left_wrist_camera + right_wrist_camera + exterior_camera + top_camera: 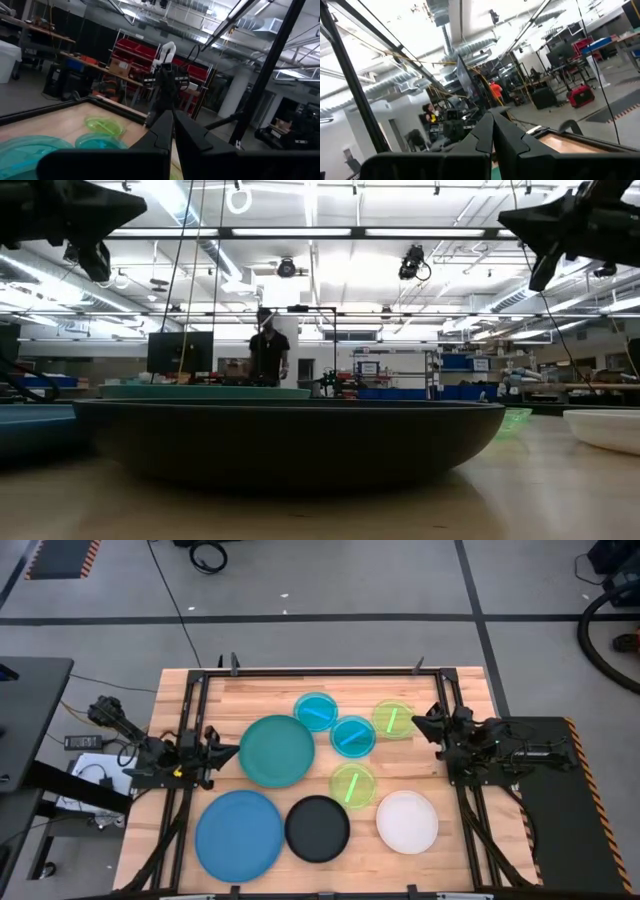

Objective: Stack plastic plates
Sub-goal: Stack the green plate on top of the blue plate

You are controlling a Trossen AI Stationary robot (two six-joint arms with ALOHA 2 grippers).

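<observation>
All eight plates lie flat and apart on the wooden table. The large teal plate and large blue plate are on the left. The black plate and white plate sit near the front edge. Two small cyan plates and two lime green plates are in the middle. My left gripper hangs shut above the table by the teal plate's left rim. My right gripper hangs shut by the far lime plate's right rim.
A black frame runs along the table's far edge and down both sides. Bare wood lies between the white plate and the table's right edge. In the low view the black plate fills the foreground; a person stands far behind the table.
</observation>
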